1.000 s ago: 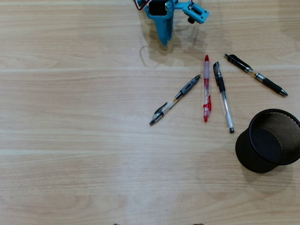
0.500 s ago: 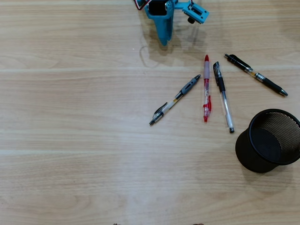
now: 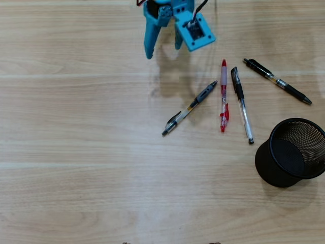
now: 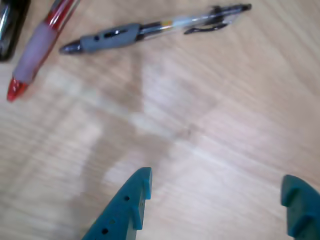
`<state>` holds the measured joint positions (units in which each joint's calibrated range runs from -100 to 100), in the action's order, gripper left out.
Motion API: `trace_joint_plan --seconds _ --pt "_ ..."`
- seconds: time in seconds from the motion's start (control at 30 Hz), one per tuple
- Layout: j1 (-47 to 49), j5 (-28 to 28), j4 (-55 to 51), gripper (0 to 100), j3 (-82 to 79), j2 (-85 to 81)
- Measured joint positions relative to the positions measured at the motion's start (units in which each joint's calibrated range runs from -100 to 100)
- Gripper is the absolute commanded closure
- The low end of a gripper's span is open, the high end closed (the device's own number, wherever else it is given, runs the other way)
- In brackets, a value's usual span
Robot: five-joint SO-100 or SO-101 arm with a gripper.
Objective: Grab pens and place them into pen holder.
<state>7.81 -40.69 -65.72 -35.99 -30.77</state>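
Observation:
Several pens lie on the wooden table in the overhead view: a grey-grip pen [image 3: 190, 108], a red pen [image 3: 223, 95], a clear pen with a black grip [image 3: 241, 104] and a black pen [image 3: 277, 81]. The black mesh pen holder [image 3: 304, 133] stands at the right, with no pen in it. My blue gripper [image 3: 162, 50] is open and empty at the top, above and left of the pens. In the wrist view the gripper [image 4: 215, 200] is open over bare wood. The grey-grip pen [image 4: 150, 30] and the red pen [image 4: 40, 47] lie beyond it, and a black pen [image 4: 10, 27] shows at the top left corner.
The wooden tabletop [image 3: 76, 152] stretches to the left and front. The pen holder leans over the right edge of the overhead view.

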Motion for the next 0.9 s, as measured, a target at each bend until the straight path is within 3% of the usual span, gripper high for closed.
trace_joint_plan --seconds 0.27,0.47,0.63,0.9 --pt "1.8 -19.5 -16.5 71 47.0 45.4" --pt "2.3 -22.4 -18.9 71 61.9 58.1" --pt "5.4 -25.4 -18.9 71 64.9 62.2" --pt "6.2 -25.9 -18.9 71 65.7 67.2"
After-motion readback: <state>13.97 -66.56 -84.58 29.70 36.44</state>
